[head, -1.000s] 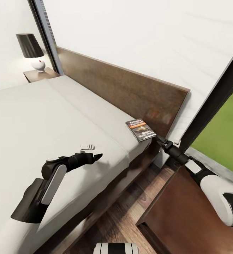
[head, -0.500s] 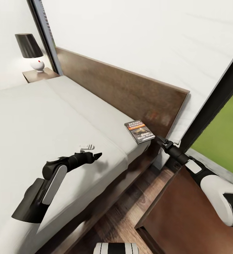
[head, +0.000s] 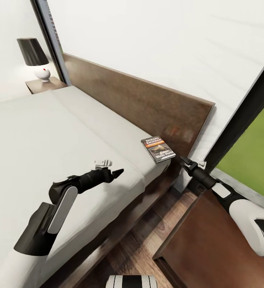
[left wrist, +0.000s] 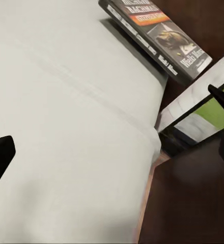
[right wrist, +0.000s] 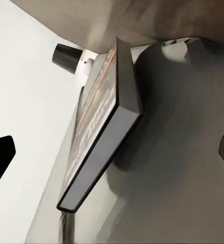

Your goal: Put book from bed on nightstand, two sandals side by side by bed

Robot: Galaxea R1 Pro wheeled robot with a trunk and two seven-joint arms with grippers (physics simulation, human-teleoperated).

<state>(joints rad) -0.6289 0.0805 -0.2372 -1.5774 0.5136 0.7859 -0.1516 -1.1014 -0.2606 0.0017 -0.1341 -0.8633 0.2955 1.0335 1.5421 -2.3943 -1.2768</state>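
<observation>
We see the book [head: 158,149] lying flat at the corner of the bed [head: 48,136], close under the wooden headboard [head: 148,104], its cover with white lettering and an orange band facing up. Our right claw [head: 183,161] hangs just off that corner, a short gap from the book's edge, jaws spread wide with a tip at each side of the right wrist view and the book in view between them. Our left claw [head: 115,173] hovers over the mattress, well apart from the book; we cannot tell its state. A nightstand [head: 48,84] with a black-shaded lamp [head: 35,58] stands beyond the bed's far side.
</observation>
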